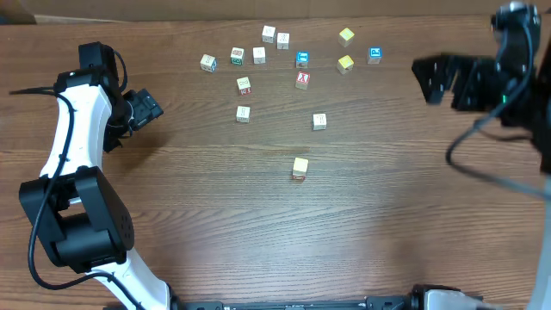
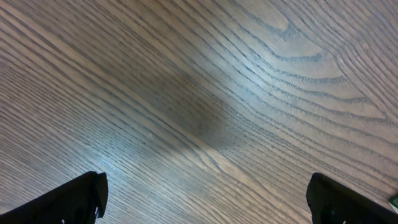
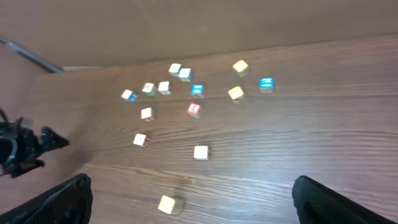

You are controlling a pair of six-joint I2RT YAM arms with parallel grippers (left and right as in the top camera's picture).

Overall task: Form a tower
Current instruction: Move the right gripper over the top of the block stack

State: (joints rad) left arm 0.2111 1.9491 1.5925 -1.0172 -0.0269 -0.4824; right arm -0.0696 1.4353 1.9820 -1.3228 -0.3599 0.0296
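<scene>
I count two pincers, both spread wide and holding nothing; the left pincer (image 1: pixel 148 109) hangs at the left edge of the surface (image 1: pixel 172 198), well apart from every cube; its wrist view gives only bare wood grain, with its two dark fingers (image 2: pixel 74 199) at the bottom corners, far from each other. The right pincer (image 1: pixel 429 79) sits at the far right, pointing in towards the cubes; its jaws gape and there is nothing between them.

The tower (image 1: pixel 300 168) stands alone near the middle of the surface, on the near side of the scatter and apart from it; it has a pale cream top, and from overhead I see a sliver of side face with a reddish mark below that; I cannot tell how many cubes it has. In the right wrist view it shows low in the frame, blurred.

Beyond it I count thirteen loose cubes (image 1: pixel 259 55), each lying singly; two yellow cubes (image 1: pixel 346 36) to the right, one behind the other; two blue cubes (image 1: pixel 374 55), one right of the yellow pair and the other nearer the centre; one red cube (image 1: pixel 302 80) just in front of the central blue one; eight pale cubes (image 1: pixel 243 113), five along the back to the left, two in front of those, and one more standing nearest the tower.
</scene>
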